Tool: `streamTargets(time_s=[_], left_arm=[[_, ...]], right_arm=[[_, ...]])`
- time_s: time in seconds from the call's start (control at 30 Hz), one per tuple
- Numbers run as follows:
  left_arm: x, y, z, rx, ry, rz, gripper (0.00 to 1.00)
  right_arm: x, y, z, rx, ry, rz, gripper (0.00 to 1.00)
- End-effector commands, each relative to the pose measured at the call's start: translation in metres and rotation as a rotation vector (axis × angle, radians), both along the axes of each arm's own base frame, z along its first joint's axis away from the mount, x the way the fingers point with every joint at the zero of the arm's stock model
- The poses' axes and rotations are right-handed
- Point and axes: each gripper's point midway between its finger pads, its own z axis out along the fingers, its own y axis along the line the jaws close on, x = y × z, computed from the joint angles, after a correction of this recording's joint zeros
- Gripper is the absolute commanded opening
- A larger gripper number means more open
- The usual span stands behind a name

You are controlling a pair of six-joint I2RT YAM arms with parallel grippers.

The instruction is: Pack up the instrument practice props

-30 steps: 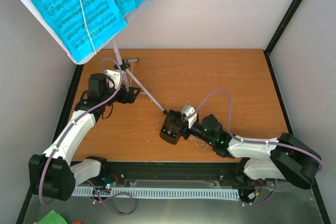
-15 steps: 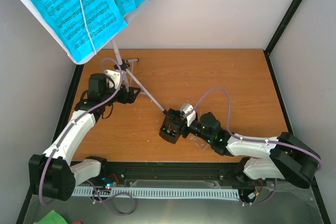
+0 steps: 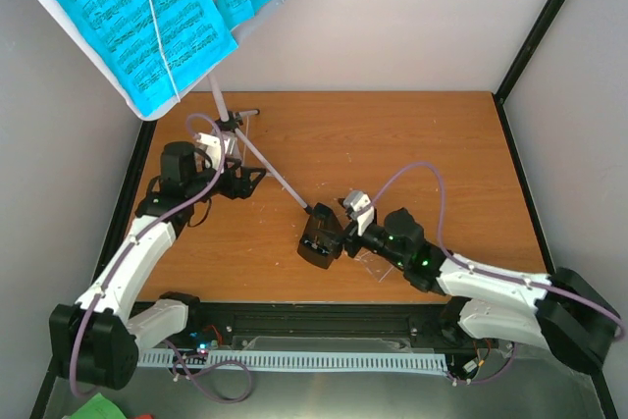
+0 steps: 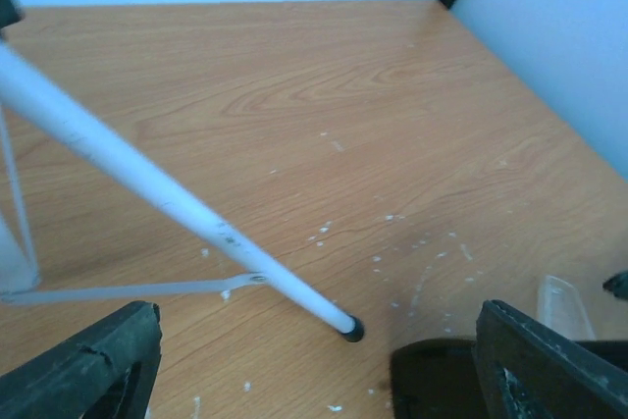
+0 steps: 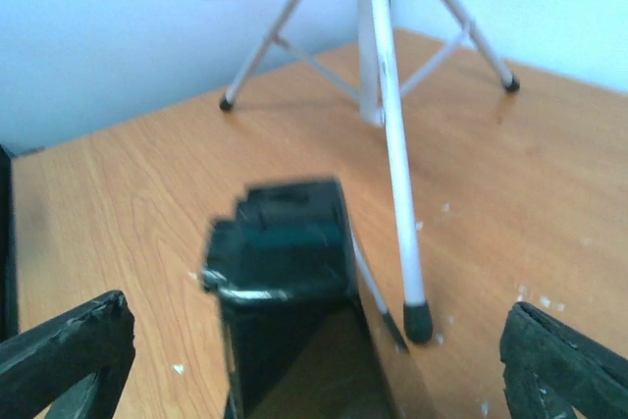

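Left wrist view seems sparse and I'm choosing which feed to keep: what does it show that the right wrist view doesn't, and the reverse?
Only the left wrist view shows the clear plastic cover, lying on the table at lower right. Only the right wrist view shows the black metronome plainly, inside the open right gripper, plus all three feet of the music stand. Both show the wooden table flecked with white, and one white leg of the stand ending in a black foot.

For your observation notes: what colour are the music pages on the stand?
The pages are cyan with black notes; top view shows them best.
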Motion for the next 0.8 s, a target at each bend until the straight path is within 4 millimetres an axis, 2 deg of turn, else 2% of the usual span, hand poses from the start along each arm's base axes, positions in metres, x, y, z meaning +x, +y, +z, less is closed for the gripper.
streamTargets(time_s=[0.0,0.13,0.23,0.3,0.5,0.77], left_arm=[[-0.025,-0.031,0.03,-0.053,-0.141,-0.185,0.87],[-0.053,-0.067,0.03,-0.038,-0.146,-0.286,0.86],[-0.072,-0.082,0.031,-0.114,-0.137,-0.329,0.86],[-0.087,-0.092,0.031,-0.161,-0.136,-0.373,0.86],[-0.122,-0.115,0.025,-0.208,-0.165,-0.463,0.87],[-0.122,-0.127,-0.024,-0.12,-0.145,-0.438,0.87]], right_arm=[[-0.004,-0.013,0.044,0.048,-0.094,-0.005,1.0],[0.012,-0.046,0.065,0.062,-0.158,-0.151,1.0],[0.023,-0.074,0.07,0.092,-0.198,-0.281,1.0],[0.022,-0.088,0.071,0.131,-0.229,-0.332,1.0],[0.017,-0.103,0.062,0.194,-0.209,-0.382,1.0],[0.014,-0.116,0.06,0.225,-0.224,-0.426,1.0]])
